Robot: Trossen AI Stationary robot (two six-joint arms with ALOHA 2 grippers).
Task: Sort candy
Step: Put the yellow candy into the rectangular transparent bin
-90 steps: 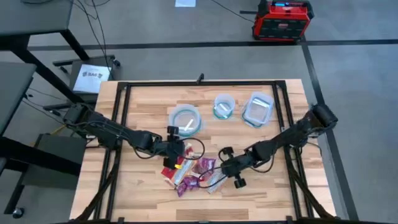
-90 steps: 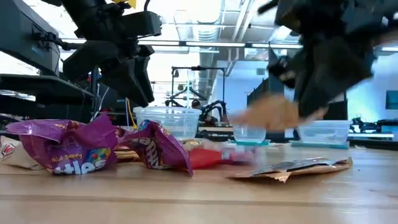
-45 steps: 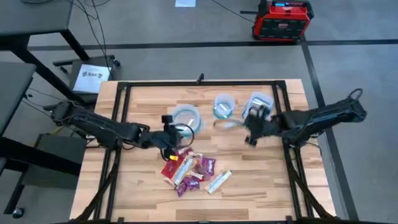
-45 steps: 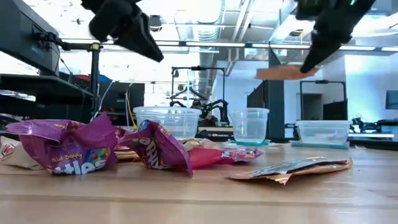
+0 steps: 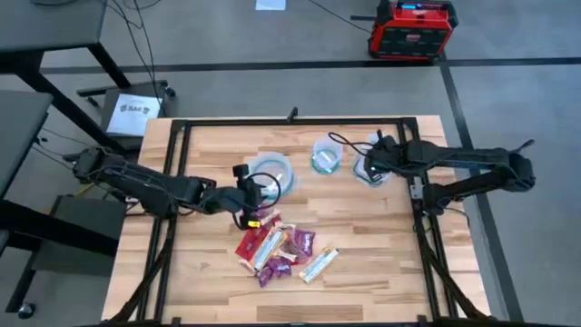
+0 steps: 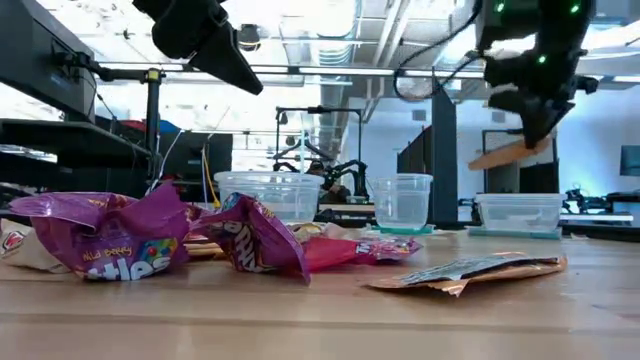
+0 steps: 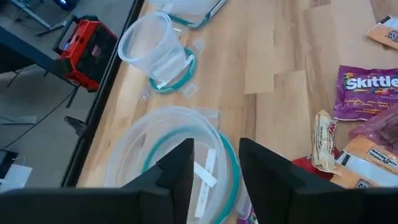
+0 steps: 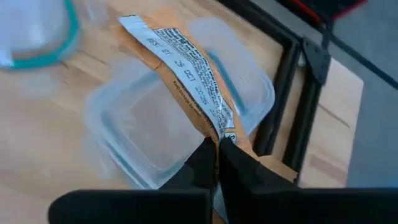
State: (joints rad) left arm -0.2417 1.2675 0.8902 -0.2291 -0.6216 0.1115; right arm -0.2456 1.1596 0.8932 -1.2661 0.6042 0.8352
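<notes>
Right gripper (image 8: 217, 149): fingers pressed together on one end of an orange-white bar wrapper (image 8: 186, 71), held above the square clear container (image 5: 377, 162) at the upper right of the high view. The wrapper stands out from the pinch without drooping much in the low view, so it is judged light, thin and fairly stiff along its length. An end grip holds it adequately, though a flat, glossy wrapper may slip or swing.

Left gripper (image 7: 214, 165): fingers spread, holding nothing, hovering over the round clear container (image 7: 168, 155) at upper centre of the high view. That container appears to hold no wrapper, only two plain white strips, though this is not certain.

Remaining candy (image 5: 280, 250): a loose pile at lower centre of the high view, comprising red and purple packets and bar wrappers, some overlapping. The purple Skittles packet (image 6: 105, 240) is crinkled and soft. It is judged light, with loose contents. Best hold is on a flat sealed edge, not on the bulging middle. The overlapping pieces may drag along with it.
</notes>
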